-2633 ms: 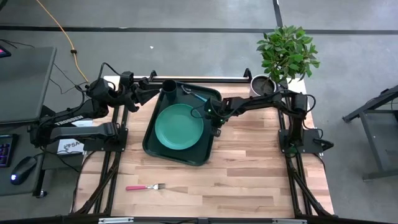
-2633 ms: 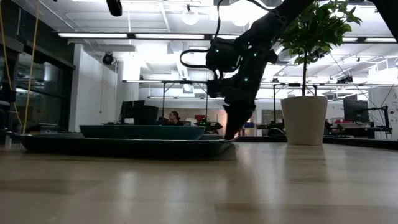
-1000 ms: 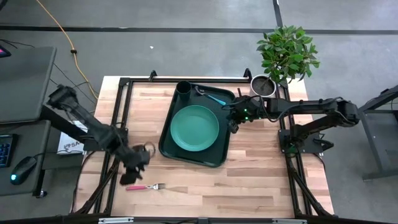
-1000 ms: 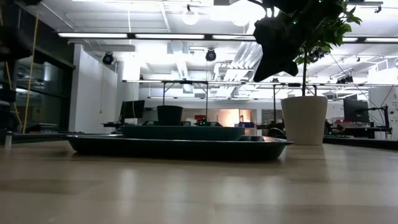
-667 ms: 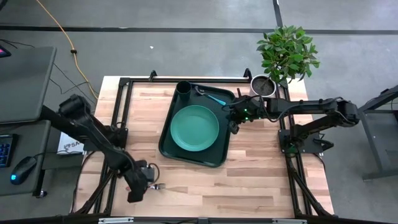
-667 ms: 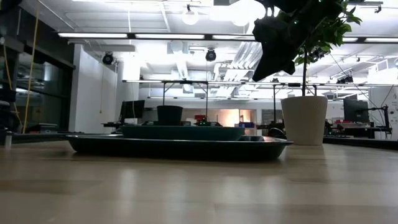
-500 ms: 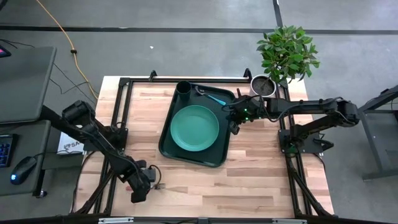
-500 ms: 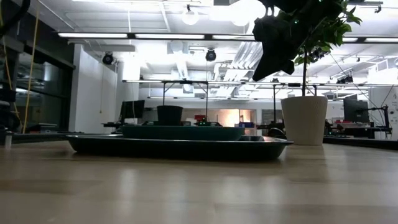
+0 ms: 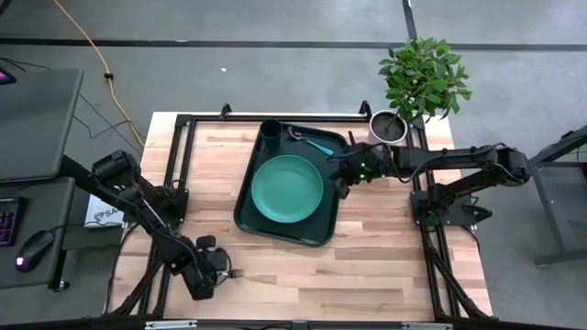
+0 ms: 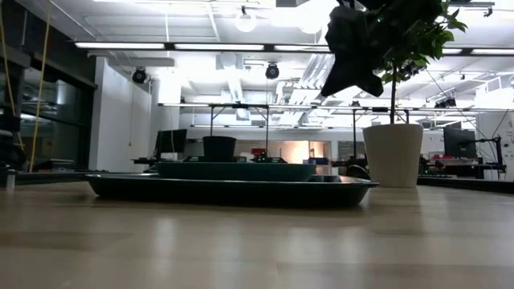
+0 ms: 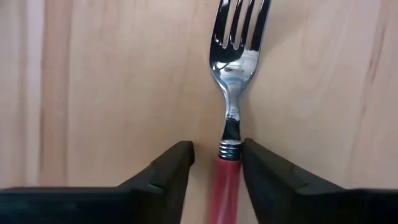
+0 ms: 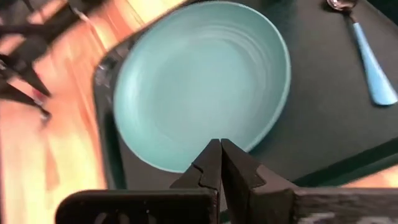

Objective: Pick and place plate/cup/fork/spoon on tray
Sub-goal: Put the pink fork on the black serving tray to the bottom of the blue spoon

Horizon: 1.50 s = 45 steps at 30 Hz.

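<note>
— Closing in on the fork (image 11: pixel 231 118), we see the left gripper (image 11: pixel 217 163) low over the table (image 9: pixel 385 266), its two fingers (image 11: pixel 171 168) spread either side of the pink handle, a sliver of wood visible on one side. Nothing is pinched yet.

— And the rest? We find the plate (image 9: pixel 287 188), cup (image 9: pixel 271 129) and spoon (image 9: pixel 313 142) on the tray (image 9: pixel 246 215), well apart from that gripper. The right gripper (image 12: pixel 220 155) hangs over the tray's edge beside the plate, fingers pressed together, empty.

— What worries us?

— We judge the handle thin and flat on the wood; fingers meeting too high could slide over it. Off-centre, they might spin the fork or tip its tines up.
</note>
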Each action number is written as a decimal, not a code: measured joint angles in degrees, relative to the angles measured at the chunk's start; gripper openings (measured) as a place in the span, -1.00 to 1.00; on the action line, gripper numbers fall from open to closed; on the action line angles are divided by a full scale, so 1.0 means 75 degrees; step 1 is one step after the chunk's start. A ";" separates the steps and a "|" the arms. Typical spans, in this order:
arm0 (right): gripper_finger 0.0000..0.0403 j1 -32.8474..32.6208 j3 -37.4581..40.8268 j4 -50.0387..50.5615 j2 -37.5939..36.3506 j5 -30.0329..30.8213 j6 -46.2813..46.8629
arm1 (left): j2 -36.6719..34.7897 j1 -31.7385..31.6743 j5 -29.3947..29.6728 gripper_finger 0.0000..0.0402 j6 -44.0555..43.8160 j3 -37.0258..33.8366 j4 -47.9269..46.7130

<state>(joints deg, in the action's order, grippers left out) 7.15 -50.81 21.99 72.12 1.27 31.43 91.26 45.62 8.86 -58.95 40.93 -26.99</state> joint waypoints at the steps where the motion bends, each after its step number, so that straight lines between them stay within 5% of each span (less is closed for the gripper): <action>1: -1.00 -0.0046 -0.0002 -0.0091 0.0000 0.0002 0.0169 | 0.0004 0.0060 0.0099 -0.38 -0.0001 -0.0008 -0.0017; 8: -1.00 -0.0344 -0.0003 -0.0616 0.0000 0.0400 0.1020 | -0.0049 0.0197 0.0452 -0.93 0.0279 -0.0041 -0.0058; 14: -1.00 -0.0526 -0.0003 -0.1164 0.0000 0.0706 0.1117 | -0.0556 0.0016 0.0739 -0.96 0.0279 -0.0115 -0.0106; 22: -1.00 -0.0526 -0.0003 -0.2559 -0.0063 -0.0795 0.0635 | -0.1995 -0.0340 0.1350 -0.99 -0.0351 -0.0058 -0.0106; 35: -0.98 -0.0980 -0.0012 -0.5784 -0.0201 -0.1043 0.1353 | -0.2314 -0.3109 0.2549 -1.00 0.1017 0.1675 -0.0669; 45: -0.37 -0.1427 -0.0012 -0.5407 -0.0055 -0.0836 0.1276 | -0.2325 -0.4573 0.2673 -1.00 0.2052 0.2006 0.0541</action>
<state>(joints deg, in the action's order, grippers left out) -3.56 -50.89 -18.56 71.70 -4.99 41.00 73.82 11.32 28.90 -43.56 55.98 -22.93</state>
